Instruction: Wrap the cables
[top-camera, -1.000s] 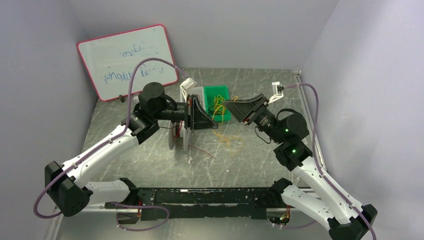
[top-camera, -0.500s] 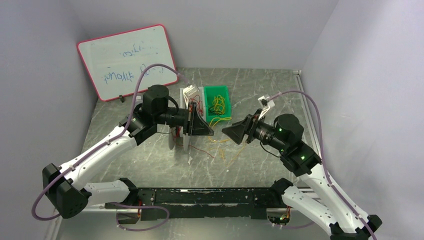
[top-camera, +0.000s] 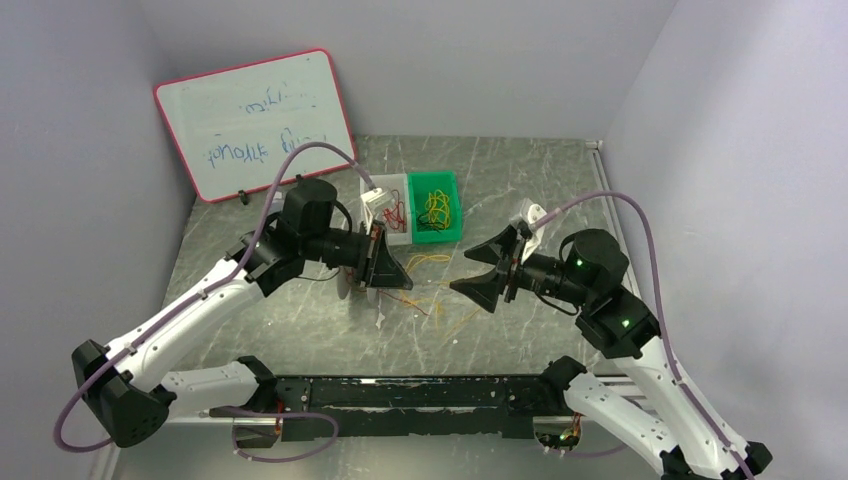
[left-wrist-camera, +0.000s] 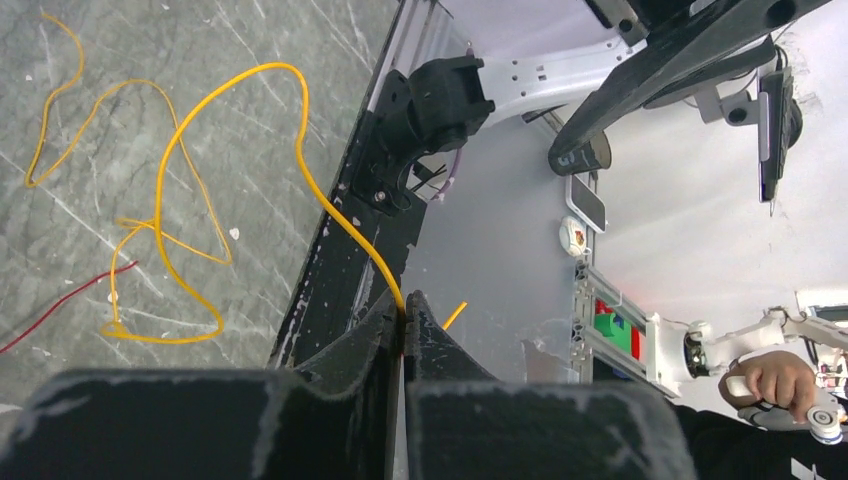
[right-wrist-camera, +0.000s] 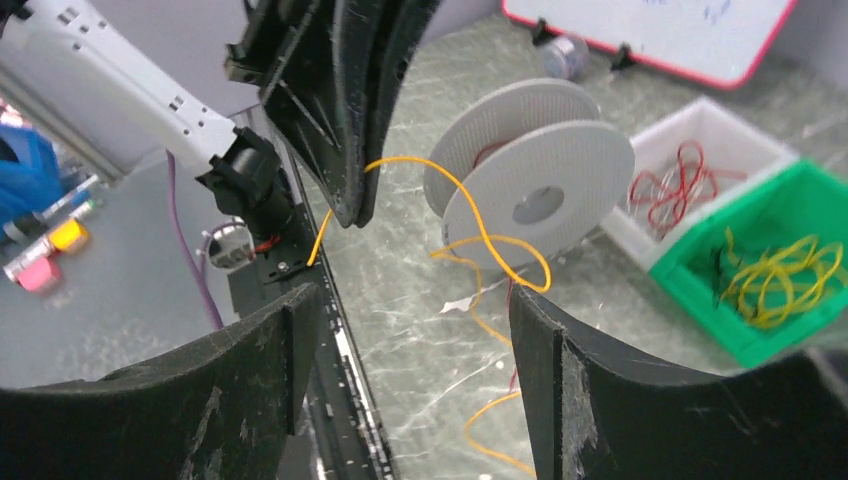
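From overhead, the two arms face each other over the counter (top-camera: 300, 310), but the thin yellow cable (top-camera: 430, 262) between them is barely a thread there, and I cannot read the left jaws from that height. The left wrist camera settles it: the left jaws are pressed together on the yellow cable (left-wrist-camera: 300, 170), which leaves their tips, arches up and drops in loose loops onto the counter, with a short stub poking out the other side. A red cable (left-wrist-camera: 70, 300) lies on the counter just beside those loops.

Only the right wrist camera gives a clear look at the white spool (right-wrist-camera: 540, 200), standing on edge behind the clamped left jaws, with the yellow cable curling across its face. The right jaws stand wide apart with nothing between them; the cable hangs ahead of them, not touching either one.

More cables sit farther back: yellow ones bundled in the green bin (top-camera: 447, 232), red ones in the white bin (top-camera: 400, 238) touching its side
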